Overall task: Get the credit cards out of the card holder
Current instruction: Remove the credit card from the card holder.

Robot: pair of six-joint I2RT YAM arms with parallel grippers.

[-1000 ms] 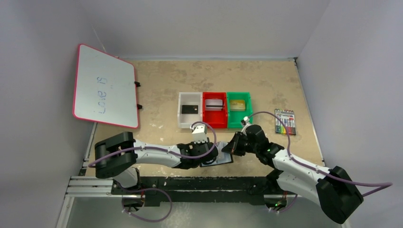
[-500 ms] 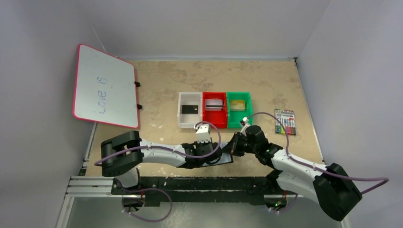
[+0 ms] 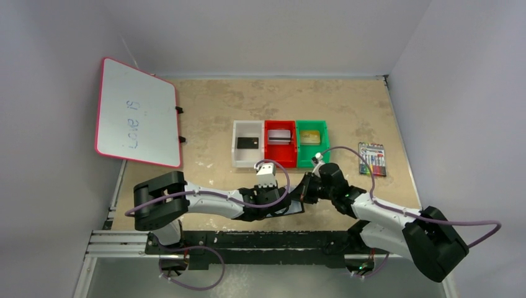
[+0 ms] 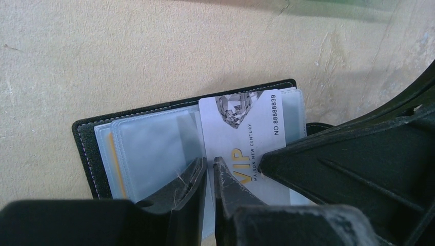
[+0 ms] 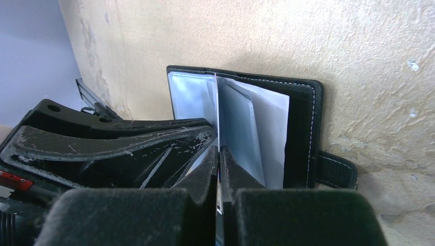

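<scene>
Left arm's elbow has swung right since a second ago; both wrists have barely shifted. Left gripper (image 4: 209,169): jaws a narrow slit over the clear sleeves, and whether it grips anything cannot be told. Card holder (image 4: 84,154) lies open at the middle of the tabletop's near edge, white VIP card (image 4: 246,128) out of its sleeve. Right gripper (image 5: 219,156): pinched shut on the white VIP card. Best handling: left pins the holder flat while right draws the card clear of it.
</scene>
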